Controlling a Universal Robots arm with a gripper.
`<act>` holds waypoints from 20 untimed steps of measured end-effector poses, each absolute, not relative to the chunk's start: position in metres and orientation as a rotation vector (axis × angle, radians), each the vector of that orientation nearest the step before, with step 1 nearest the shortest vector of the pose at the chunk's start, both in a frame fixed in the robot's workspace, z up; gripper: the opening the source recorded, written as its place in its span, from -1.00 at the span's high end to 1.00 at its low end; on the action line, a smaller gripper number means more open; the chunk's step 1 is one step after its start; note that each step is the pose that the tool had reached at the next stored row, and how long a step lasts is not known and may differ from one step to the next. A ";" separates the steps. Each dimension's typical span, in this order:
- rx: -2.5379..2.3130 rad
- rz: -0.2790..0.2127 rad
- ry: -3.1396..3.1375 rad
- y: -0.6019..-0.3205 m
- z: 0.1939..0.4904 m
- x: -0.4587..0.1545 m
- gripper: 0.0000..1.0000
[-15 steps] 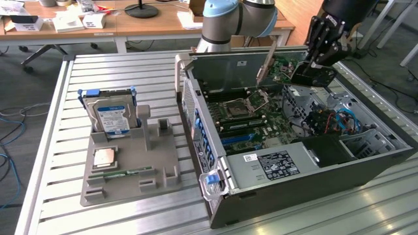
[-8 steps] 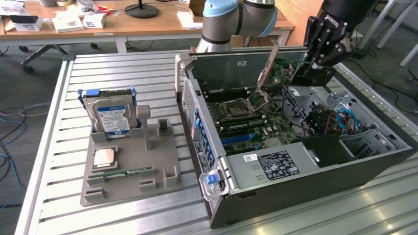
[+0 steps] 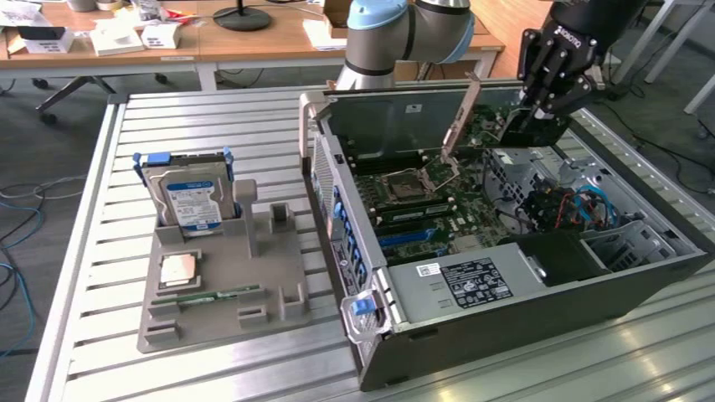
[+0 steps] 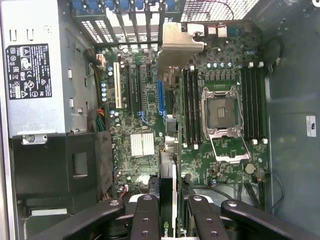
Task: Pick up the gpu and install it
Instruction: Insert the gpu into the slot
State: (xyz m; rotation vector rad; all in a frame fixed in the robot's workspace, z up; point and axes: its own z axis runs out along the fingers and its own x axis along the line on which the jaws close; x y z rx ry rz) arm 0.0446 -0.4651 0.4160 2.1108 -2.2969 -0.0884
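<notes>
**Current state.** The black multi-link gripper (image 3: 534,126) stands over the open dark-grey computer case (image 3: 625,289), at about 1 o'clock in the exterior view. Its jaws are drawn in narrow and clamp the gpu (image 3: 460,117), a thin dark expansion card carried on edge. In the wrist view the card (image 4: 167,185) runs from the gripper (image 4: 172,210) out to its pale metal bracket (image 4: 180,42). The card hangs above the green motherboard (image 3: 430,213) and appears not yet seated.

**Step in hand: aligning the card.**
1. Judged from the wrist view, the card lies roughly parallel to the row of long expansion slots (image 4: 132,90) and close to the blue slot (image 4: 161,97). Hold that parallelism.
2. Point the bracket end at the slotted rear wall of the case (image 4: 130,20).
3. Lower it squarely. A tilted card is likely to bind at one end.

**Surroundings and obstructions.**
- Square metal processor socket (image 3: 400,186), at 9 o'clock from the gripper. Its open frame should not be touched.
- Blue cables (image 3: 581,205) at 5 o'clock from the gripper could snag the fingers.
- Silver power supply box with a black label (image 3: 470,280) at 6 o'clock.
- Well apart, at 9 o'clock in the exterior view, a grey parts fixture (image 3: 223,310) holds a silver hard drive (image 3: 190,197) and a slim green memory stick (image 3: 218,295).
</notes>
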 end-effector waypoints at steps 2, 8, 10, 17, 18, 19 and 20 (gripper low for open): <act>2.111 -0.088 -2.297 -0.465 0.416 0.044 0.47; 2.132 -0.087 -2.315 -0.465 0.414 0.040 0.47; 2.135 -0.086 -2.317 -0.465 0.413 0.038 0.47; 2.163 -0.066 -2.329 -0.465 0.408 0.029 0.47; 2.168 -0.062 -2.331 -0.465 0.408 0.028 0.47; 2.172 -0.058 -2.333 -0.465 0.407 0.027 0.47; 2.178 -0.052 -2.334 -0.465 0.407 0.027 0.47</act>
